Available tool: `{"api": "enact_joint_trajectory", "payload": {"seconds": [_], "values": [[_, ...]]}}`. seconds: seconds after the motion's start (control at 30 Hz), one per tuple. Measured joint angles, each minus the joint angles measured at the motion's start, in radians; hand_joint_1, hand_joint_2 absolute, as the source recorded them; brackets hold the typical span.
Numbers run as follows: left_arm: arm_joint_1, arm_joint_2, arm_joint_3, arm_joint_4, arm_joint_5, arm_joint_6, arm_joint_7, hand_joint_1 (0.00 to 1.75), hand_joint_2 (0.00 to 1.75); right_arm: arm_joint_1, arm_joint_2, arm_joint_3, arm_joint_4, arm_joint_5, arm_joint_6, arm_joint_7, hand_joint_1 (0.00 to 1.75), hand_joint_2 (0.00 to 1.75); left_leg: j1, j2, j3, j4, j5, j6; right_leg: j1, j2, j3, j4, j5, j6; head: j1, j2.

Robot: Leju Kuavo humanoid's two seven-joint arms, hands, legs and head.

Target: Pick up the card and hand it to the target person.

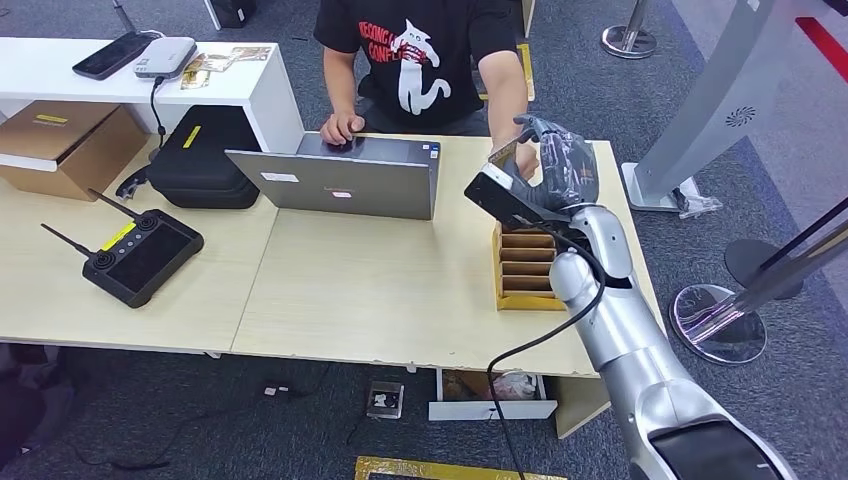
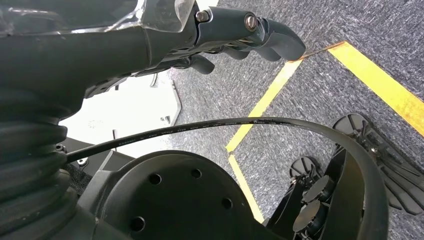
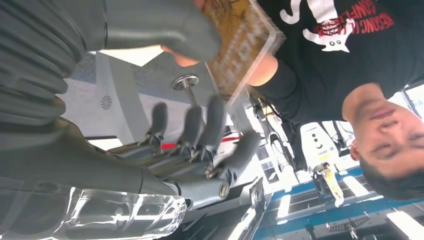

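**Card going across the desk**

Silver forearm is filling the lower right of the head view, rising from the robot's body so that the right hand (image 1: 556, 160) is reaching over the far edge of the table (image 1: 380, 300). It is open beside the card (image 1: 503, 153) just above the slotted wooden card holder (image 1: 524, 268), presumably where such cards are kept. The person (image 1: 425, 60) in the black shirt is sitting opposite behind a laptop (image 1: 340, 180), one hand (image 1: 527, 160) already holding the card.

Down at the left wrist, the left hand (image 2: 240, 35) is hanging over grey carpet, fingers curled in on nothing, idle because one hand is enough here.

At the right wrist, the thumb is off the card (image 3: 240, 42) while the dark fingers (image 3: 215, 120) are standing apart from it, and the person's hand is holding it.
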Motion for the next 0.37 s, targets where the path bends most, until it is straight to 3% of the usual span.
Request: {"api": "enact_joint_trajectory", "payload": {"seconds": [0.17,0.37], "values": [[0.0,0.0,0.001,0.0,0.012,0.0,0.002,0.0,0.0,0.002,0.0,0.0,0.005,-0.024,0.001,-0.012,0.0,1.75,0.0,0.0,0.0,0.0,0.0,0.0,0.0,0.0,0.0,0.0,0.0,0.0,0.0,0.0],[0.001,0.0,0.007,0.0,0.02,0.005,0.006,0.0,0.0,0.01,-0.02,-0.005,-0.006,-0.147,0.058,-0.081,0.0,1.75,0.0,0.0,0.0,0.0,0.0,0.0,0.0,0.0,0.0,0.0,0.0,0.0,0.0,0.0]]}}
